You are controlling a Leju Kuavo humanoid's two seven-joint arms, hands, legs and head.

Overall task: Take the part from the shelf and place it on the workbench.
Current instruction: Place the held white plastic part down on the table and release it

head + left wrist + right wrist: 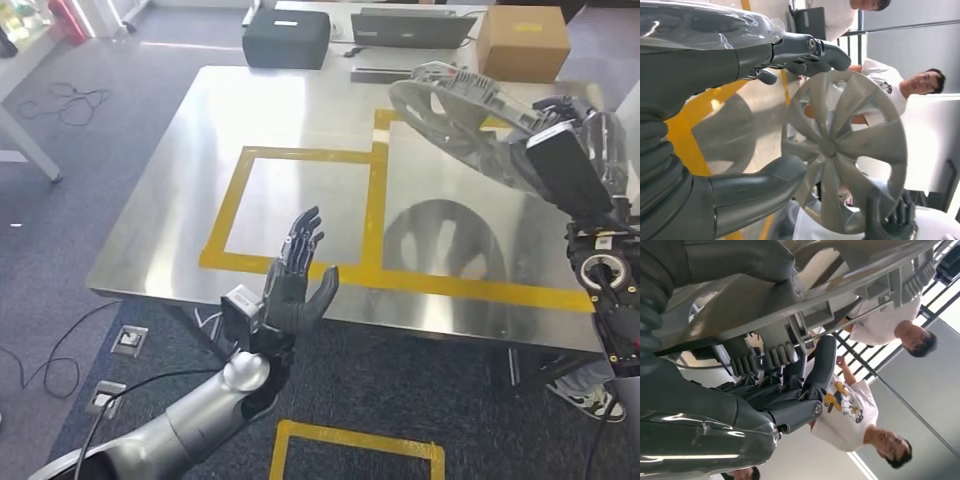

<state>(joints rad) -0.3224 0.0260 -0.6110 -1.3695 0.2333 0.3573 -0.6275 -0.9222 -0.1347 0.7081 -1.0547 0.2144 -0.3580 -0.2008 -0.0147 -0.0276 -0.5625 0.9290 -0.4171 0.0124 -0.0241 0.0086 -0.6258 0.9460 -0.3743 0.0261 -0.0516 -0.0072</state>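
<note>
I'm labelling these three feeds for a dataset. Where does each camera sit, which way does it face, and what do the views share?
Head view: high on the body, looking down at the steel workbench; both arms show, open left hand, right hand.
Left wrist view: behind the left hand, facing the grey spoked wheel cover and people.
Right wrist view: behind the right hand, under the cover's ribbed back.
Shared: the wheel cover, held by the right hand.

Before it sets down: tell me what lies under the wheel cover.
Under the wheel cover, held by the right hand, lies bare workbench with yellow tape and its shadow; the cover hides the tabletop behind it.
</note>
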